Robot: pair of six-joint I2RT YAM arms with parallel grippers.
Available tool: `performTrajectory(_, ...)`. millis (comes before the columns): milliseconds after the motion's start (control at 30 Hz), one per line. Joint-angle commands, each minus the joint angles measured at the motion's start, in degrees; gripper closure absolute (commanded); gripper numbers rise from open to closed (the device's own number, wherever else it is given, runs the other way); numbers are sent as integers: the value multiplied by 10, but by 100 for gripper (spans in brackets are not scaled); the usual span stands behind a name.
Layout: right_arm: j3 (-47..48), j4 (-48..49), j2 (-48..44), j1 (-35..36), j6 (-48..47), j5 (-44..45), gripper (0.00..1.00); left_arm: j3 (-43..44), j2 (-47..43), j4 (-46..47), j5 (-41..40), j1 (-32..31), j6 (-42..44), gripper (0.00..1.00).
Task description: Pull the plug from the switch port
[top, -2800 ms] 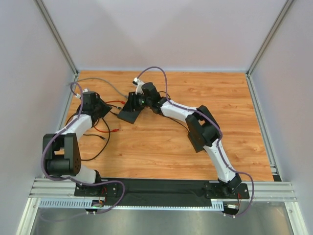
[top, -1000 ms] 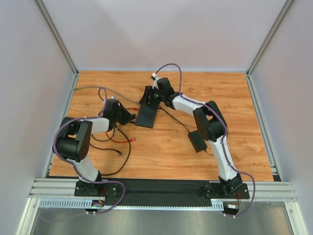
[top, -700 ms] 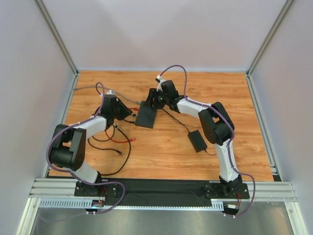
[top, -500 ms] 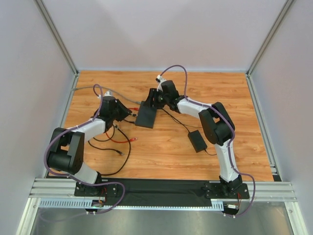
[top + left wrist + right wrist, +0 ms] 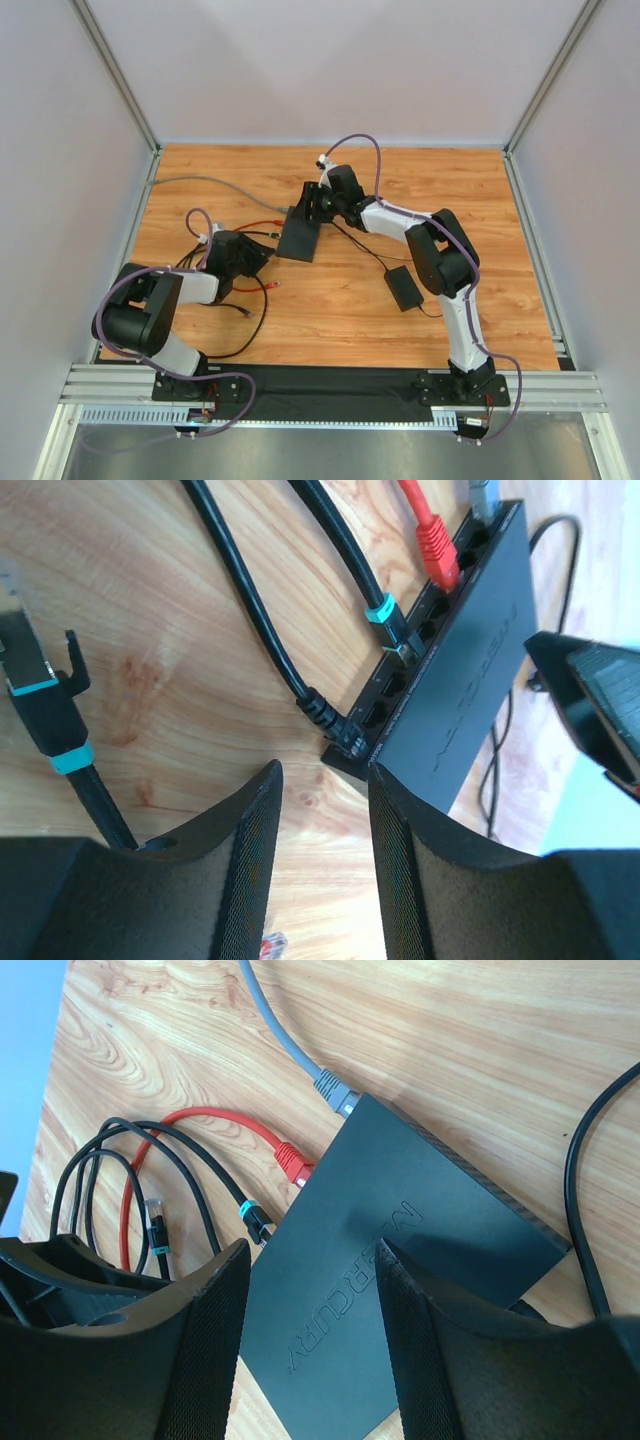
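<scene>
Matte-black switch (image 5: 470,670) lies up-right of left claw (image 5: 322,880), port edge facing it; jaws parted, empty. Right claw (image 5: 312,1340) hovers over switch, unclamped.

A matt black plastic switch (image 5: 400,1250) rests on a smooth wood-grain table (image 5: 330,300), with glossy red (image 5: 200,1125) and grey (image 5: 285,1045) rubbery cables beside it.
</scene>
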Motion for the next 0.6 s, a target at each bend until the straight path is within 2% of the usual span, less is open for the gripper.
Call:
performTrajectory(0, 19, 15, 0, 3, 6, -6, 45, -14, 14, 112, -13, -3, -55, 52)
performTrajectory(567, 23, 20, 7, 2, 6, -14, 45, -19, 86, 174, -10, -3, -119, 57)
